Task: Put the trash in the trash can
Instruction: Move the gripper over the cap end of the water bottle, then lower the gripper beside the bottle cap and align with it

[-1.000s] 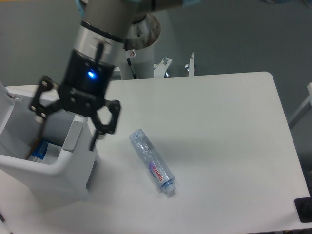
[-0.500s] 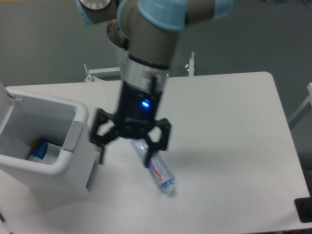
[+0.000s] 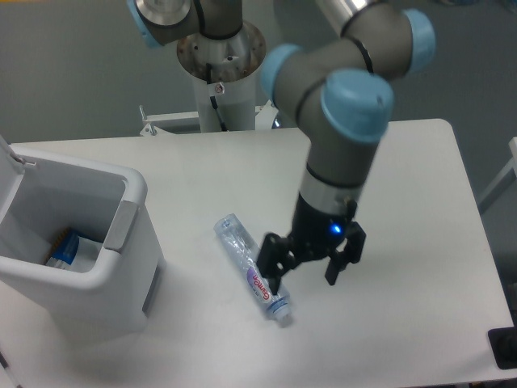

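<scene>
White table (image 3: 388,170), bottle (image 3: 250,267) lying mid-frame, bin (image 3: 121,234) at left. Tool (image 3: 308,267) spread apart, empty. Bottle's probably light, crushy and slick; I'd grab mid-body.

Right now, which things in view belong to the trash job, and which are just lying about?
Job:
- water bottle, lying on the table
- trash can, lid open
- gripper, fingers open high above the bottle

Just there:
- items already in the can
</scene>
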Robot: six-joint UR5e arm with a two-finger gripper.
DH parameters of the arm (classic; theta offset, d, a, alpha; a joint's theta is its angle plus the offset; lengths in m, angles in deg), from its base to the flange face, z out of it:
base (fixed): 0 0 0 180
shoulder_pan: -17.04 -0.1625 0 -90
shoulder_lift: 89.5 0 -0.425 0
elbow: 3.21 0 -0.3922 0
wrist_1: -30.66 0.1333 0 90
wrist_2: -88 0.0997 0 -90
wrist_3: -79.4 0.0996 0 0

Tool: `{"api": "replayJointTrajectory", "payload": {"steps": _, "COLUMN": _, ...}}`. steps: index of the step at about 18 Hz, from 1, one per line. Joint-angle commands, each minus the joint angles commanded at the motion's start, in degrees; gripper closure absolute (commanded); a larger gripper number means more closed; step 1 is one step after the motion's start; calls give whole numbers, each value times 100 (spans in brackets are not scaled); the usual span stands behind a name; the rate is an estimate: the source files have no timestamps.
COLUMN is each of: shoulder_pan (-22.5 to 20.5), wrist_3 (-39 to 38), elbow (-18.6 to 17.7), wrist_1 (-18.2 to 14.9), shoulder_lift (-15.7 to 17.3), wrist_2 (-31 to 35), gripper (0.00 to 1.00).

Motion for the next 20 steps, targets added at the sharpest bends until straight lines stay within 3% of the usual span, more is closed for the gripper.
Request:
{"api": "replayJointTrajectory", "payload": {"steps": 4, "shoulder_pan": 114, "wrist_3": 0, "elbow": -9, "wrist_1": -9, "shoulder_lift": -272, "wrist_2": 52, "gripper": 0}}
{"api": "replayJointTrajectory", "payload": {"steps": 7, "shoulder_pan": 272, "wrist_3": -26, "elbow": 140, "wrist_1": 9, "shoulder_lift": -554, "wrist_2": 526, "gripper": 0}}
{"api": "replayJointTrajectory", "payload": {"steps": 20, "shoulder_pan": 712, "wrist_3": -307, "elbow": 228, "wrist_1": 9, "shoulder_lift": -1125, "wrist_2": 1661, "gripper": 0}}
